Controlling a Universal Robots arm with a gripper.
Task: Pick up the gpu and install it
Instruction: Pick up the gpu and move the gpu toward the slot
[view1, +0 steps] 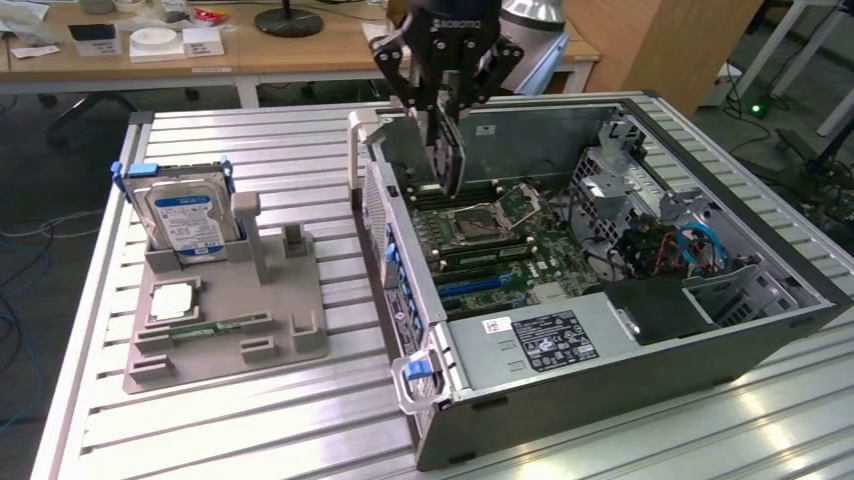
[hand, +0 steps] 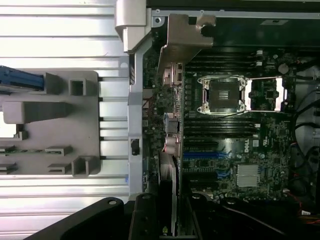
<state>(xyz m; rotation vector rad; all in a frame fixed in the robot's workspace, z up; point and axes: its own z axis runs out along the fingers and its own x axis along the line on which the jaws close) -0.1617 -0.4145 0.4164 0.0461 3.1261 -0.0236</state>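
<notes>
Well off to the exterior view's left of the gripper, a grey moulded parts tray (view1: 254, 300) sits on the slatted metal table (view1: 267, 150). It props a silver hard drive with a blue-and-white label (view1: 183, 222) upright and keeps a narrow green memory stick (view1: 220, 327) flat in its slots. The black two-fingered gripper (view1: 447, 100) is clamped on the top edge of the gpu (view1: 450, 155), a flat green circuit card hanging edge-down, apparently so its lower edge can meet a slot. Card and gripper are above the open grey metal computer case (view1: 601, 400), close to its rear wall and well above the green motherboard (view1: 514, 255). The silver processor socket (hand: 222, 95) lies just past the gripper toward the exterior view's right. The card looks not yet seated.
</notes>
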